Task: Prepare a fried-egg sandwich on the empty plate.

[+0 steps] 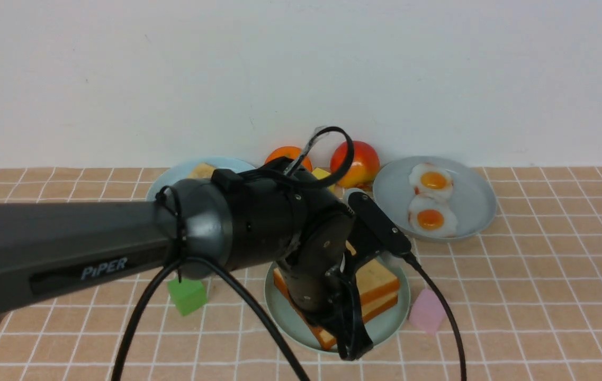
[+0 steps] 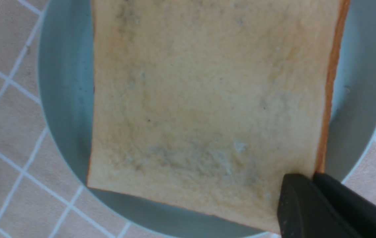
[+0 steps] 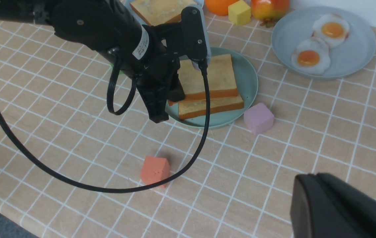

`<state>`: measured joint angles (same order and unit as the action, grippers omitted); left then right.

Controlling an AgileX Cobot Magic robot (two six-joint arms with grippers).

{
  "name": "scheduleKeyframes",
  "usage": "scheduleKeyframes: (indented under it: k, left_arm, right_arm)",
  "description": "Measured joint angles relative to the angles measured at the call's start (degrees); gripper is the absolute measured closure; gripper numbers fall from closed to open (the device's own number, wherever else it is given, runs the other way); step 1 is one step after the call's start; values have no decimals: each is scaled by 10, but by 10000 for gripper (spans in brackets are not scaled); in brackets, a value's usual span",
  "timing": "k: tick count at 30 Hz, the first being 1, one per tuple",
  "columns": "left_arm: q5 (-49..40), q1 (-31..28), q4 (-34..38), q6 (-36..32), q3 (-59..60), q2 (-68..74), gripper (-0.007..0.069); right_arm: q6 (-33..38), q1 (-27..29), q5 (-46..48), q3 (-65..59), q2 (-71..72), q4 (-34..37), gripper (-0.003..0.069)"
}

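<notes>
The mint-green plate (image 1: 392, 329) sits near the table's middle and holds two golden toast slices, stacked and offset. The upper slice (image 1: 381, 276) lies askew on the lower slice (image 1: 383, 308). No egg shows between them. My left gripper (image 1: 351, 338) reaches down at the plate's near-left side and is shut at a corner of the upper slice (image 2: 201, 99), with nothing between its fingers. Two fried eggs (image 1: 432, 201) lie on the grey-blue plate (image 1: 478, 206) at the back right. My right gripper (image 3: 310, 177) is shut and empty, hovering over bare table, and is out of the front view.
A light-blue plate (image 1: 171, 182) with another toast slice (image 1: 201, 171) stands at the back left, behind my left arm. Two round fruits (image 1: 358, 161) and a yellow cube (image 1: 322, 174) sit by the wall. A green cube (image 1: 188, 296), pink cube (image 1: 427, 311) and orange cube (image 3: 154, 171) lie round the mint-green plate.
</notes>
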<state>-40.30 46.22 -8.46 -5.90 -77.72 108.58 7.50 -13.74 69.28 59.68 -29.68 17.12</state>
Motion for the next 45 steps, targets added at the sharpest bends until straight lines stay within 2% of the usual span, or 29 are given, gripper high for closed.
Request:
scheduleKeyframes:
  k: [5,9,10,11,12,14,18,21,25,26,27,28,30,35,36,40,41,42,45]
  left_arm:
    - [2,0,8,0,0,0,595]
    - [4,0,15,0,0,0,475]
    - [4,0,16,0,0,0,468]
    - [6,0,20,0,0,0,414]
    - [6,0,20,0,0,0,402]
    - [6,0,33,0,0,0,330]
    - [-7,0,65,0,-4,-10,283]
    - [-20,0,79,0,-7,-34,296]
    - [-22,0,91,27,-6,-155,508]
    - [-22,0,91,29,-5,-170,508]
    - [5,0,92,37,8,-226,607]
    - [23,0,94,41,19,-260,628]
    - [57,0,97,46,47,-321,638]
    - [188,0,124,52,227,-546,638]
    - [198,0,126,53,235,-554,638]
    - [318,0,159,53,419,-713,638]
    - [318,0,159,53,426,-718,638]
    - [370,0,168,54,489,-762,638]
    - [438,0,172,54,565,-815,638]
  right_arm:
    - [0,0,1,0,0,0,627]
    - [-1,0,3,0,0,0,627]
    - [-1,0,3,0,0,0,627]
    - [-1,0,3,0,0,0,627]
    - [-1,0,3,0,0,0,627]
    - [-1,0,3,0,0,0,627]
    - [-1,0,3,0,0,0,627]
    - [-1,0,3,0,0,0,627]
    - [-2,0,4,0,0,-17,624]
    - [-2,0,4,0,0,-17,624]
    - [-6,0,7,0,2,-26,622]
    - [-9,0,8,0,4,-31,622]
    - [-13,0,8,0,7,-37,620]
    - [-52,0,31,0,51,-77,619]
    - [-54,0,31,0,53,-79,619]
    - [-101,0,34,-16,120,-114,619]
    - [-103,0,34,-18,124,-115,619]
    - [-123,0,34,-35,152,-123,619]
    - [-153,0,18,-78,200,-133,619]
